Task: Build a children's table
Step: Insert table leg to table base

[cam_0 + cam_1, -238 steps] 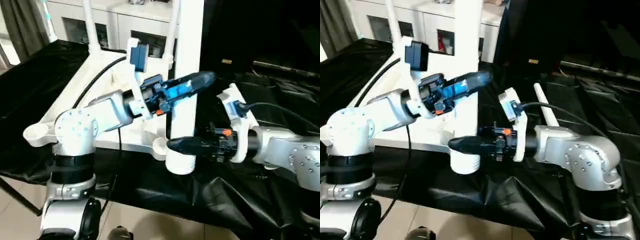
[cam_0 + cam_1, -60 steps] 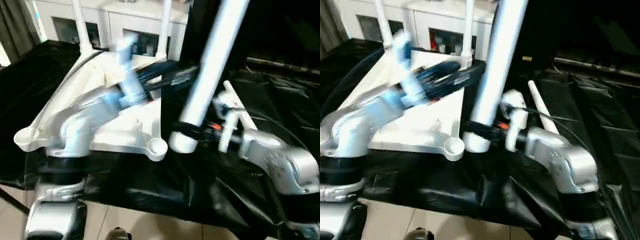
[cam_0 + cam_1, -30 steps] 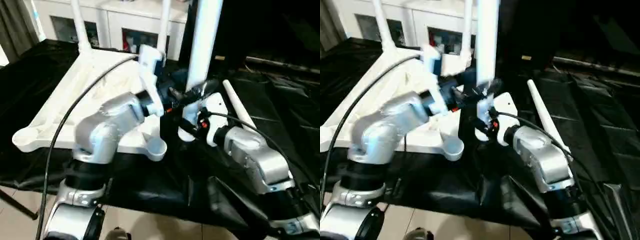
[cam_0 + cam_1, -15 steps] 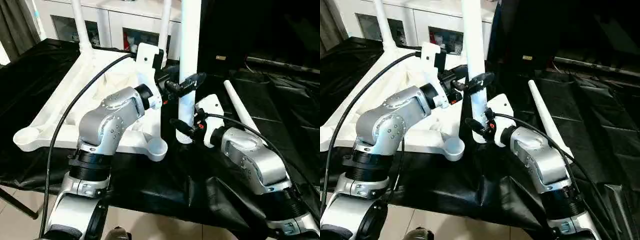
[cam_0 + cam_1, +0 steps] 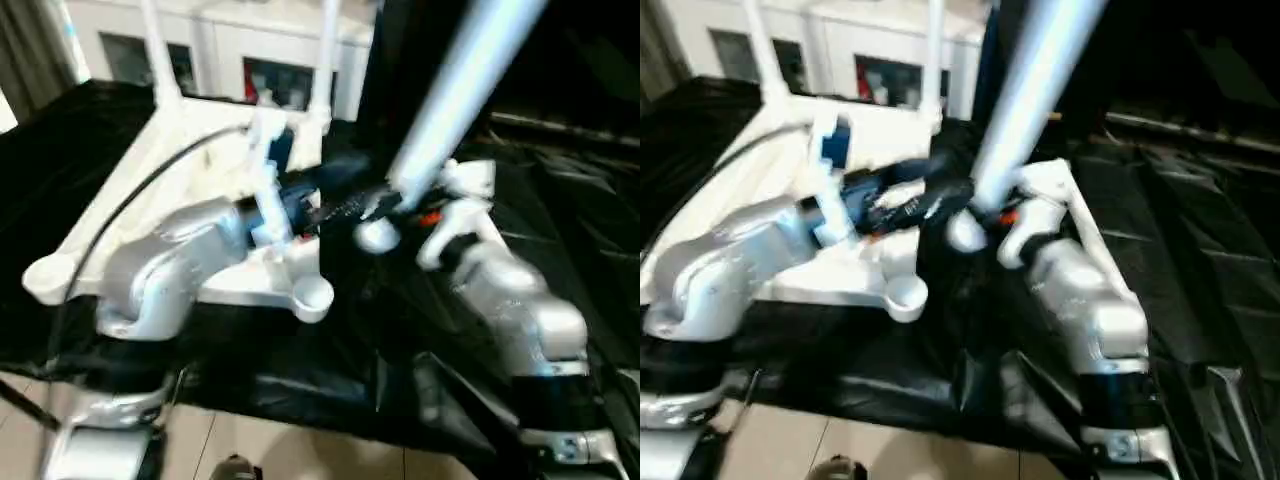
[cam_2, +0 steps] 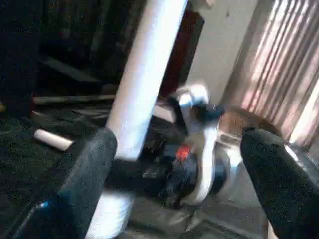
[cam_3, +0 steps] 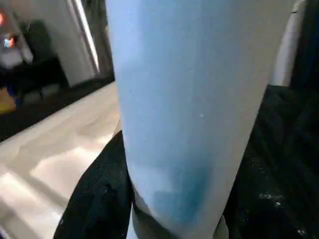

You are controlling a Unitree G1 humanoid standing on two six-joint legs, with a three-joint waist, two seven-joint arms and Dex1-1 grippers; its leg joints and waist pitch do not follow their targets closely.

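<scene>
The white plastic ribbed tabletop (image 5: 190,190) lies upside down on black sheeting (image 5: 330,370), its near corner socket (image 5: 313,293) free. Just right of it, the left gripper (image 6: 174,164) gapes wide. The right gripper (image 5: 385,215) clamps a long white cylindrical leg (image 5: 460,80), tilted rightward. The left wrist view adds a loose leg (image 6: 52,140) lying beyond.

The leg (image 5: 455,90) held by the right gripper (image 5: 385,205), which stood upright half a second ago, now leans with its top toward the robot's right. Its lower end has moved a little away from the corner socket (image 5: 312,293). The left gripper (image 5: 345,205) has drawn back from the leg, jaws wide apart.
</scene>
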